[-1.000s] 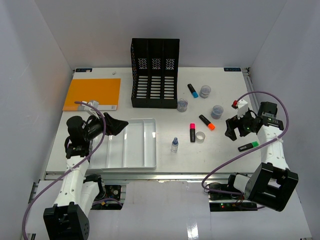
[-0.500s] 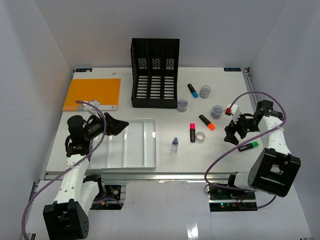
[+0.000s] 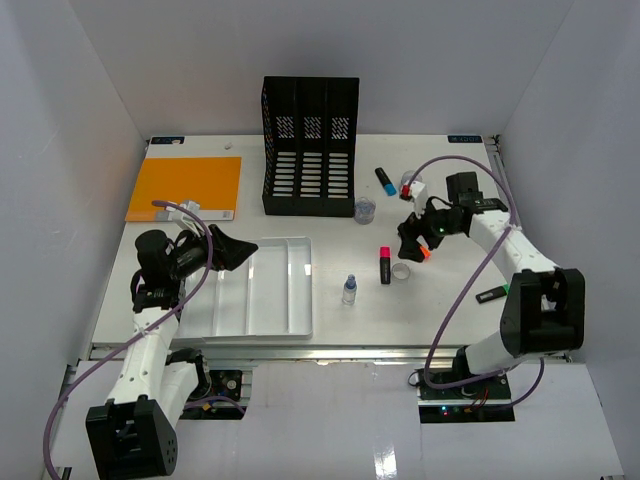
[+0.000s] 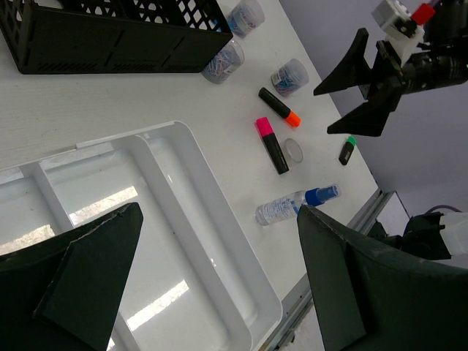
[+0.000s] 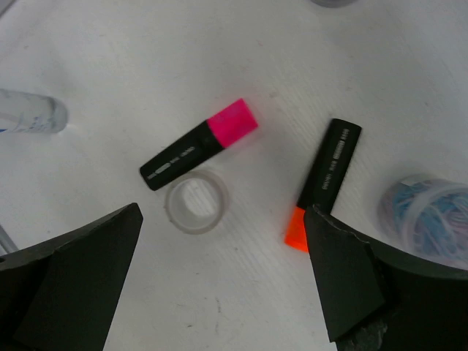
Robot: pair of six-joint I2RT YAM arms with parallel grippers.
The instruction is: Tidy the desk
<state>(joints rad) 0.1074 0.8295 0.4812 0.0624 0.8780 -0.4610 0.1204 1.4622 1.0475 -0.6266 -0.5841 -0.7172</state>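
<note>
Top external: the white tabletop (image 3: 450, 310) fills the view, with a black file holder (image 3: 310, 145) at the back, an orange notebook (image 3: 185, 188) far left and a white tray (image 3: 290, 285) near the front. The left gripper (image 3: 235, 250) hangs above the tray's left end, jaws apart.

Left wrist: a small bottle (image 4: 296, 205) stands just beside the tray.

Right wrist: the right gripper (image 5: 223, 212), jaws wide apart, hovers above a pink highlighter (image 5: 199, 153), a tape ring (image 5: 197, 207) and an orange highlighter (image 5: 325, 183).

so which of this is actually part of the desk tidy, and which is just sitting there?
Job: desk, pink highlighter, orange highlighter, blue highlighter, green highlighter, tape roll, spray bottle, clip jar, white tray.
Likely just there: black file organizer, orange notebook.
</note>
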